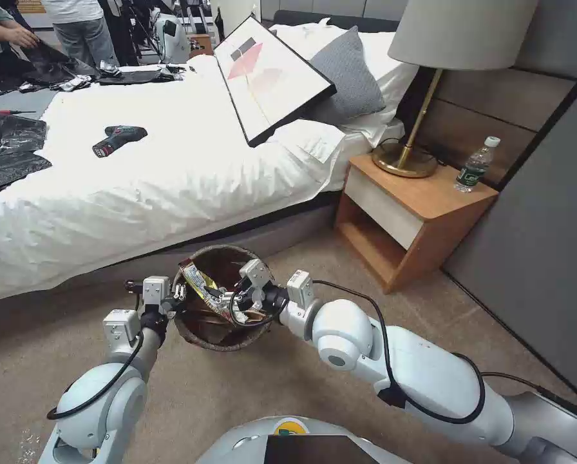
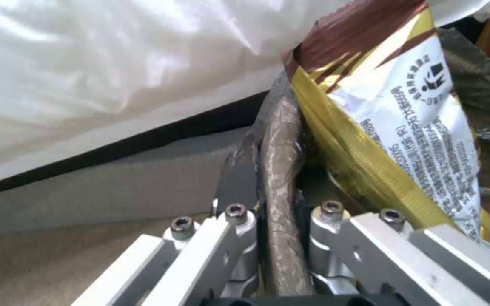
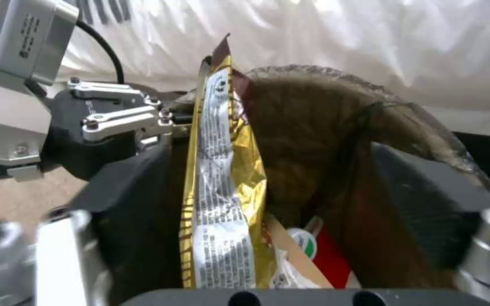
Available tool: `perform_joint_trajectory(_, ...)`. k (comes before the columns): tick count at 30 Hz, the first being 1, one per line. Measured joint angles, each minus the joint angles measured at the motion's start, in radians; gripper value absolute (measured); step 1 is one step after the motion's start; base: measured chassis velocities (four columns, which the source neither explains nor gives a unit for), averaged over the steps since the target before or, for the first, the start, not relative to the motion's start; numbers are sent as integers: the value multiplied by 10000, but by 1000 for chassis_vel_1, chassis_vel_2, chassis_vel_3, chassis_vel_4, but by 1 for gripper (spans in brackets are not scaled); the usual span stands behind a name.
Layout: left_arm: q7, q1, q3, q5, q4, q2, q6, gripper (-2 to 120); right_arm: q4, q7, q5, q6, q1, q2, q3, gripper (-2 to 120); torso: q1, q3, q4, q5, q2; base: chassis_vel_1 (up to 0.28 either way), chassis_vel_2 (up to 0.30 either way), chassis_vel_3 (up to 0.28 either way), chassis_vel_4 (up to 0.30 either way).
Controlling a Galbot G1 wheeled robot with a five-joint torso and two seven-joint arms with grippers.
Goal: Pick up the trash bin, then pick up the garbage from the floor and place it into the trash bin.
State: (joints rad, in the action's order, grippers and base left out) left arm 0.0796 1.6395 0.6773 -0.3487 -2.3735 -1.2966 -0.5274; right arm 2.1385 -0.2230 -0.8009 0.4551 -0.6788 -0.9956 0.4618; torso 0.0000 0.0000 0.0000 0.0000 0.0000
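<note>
Head view: left end effector (image 1: 176,298) clamped on liner-covered rim of trash bin (image 1: 201,335), held off the floor by the bed (image 1: 172,174). Right end effector (image 1: 248,303), nearer the opening, sits over it w/ fingers apart. Gold snack wrapper (image 1: 201,287) leans inside, long axis diagonal, betw. both.

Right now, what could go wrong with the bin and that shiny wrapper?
The yellow snack wrapper pokes above the trash bin rim, so it might tip out. The left gripper pinches only the rim, so the bin could slip. The right gripper hovers over the opening and could bump the wrapper.
</note>
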Motion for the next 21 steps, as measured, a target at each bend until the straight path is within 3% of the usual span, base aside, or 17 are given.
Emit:
perform_joint_trajectory(4,-7,-10,-11,-1,0,-3,5,5,91,-52,-7,-7,-43,67,-108,99,0,0,0,0,0,0,0,0,0)
perform_joint_trajectory(21,-23,-64,-8,-15,66,5,26,5,1115,-104,-423,-4,-82,699,-744,100,0,0,0,1,0,0,0,0,0)
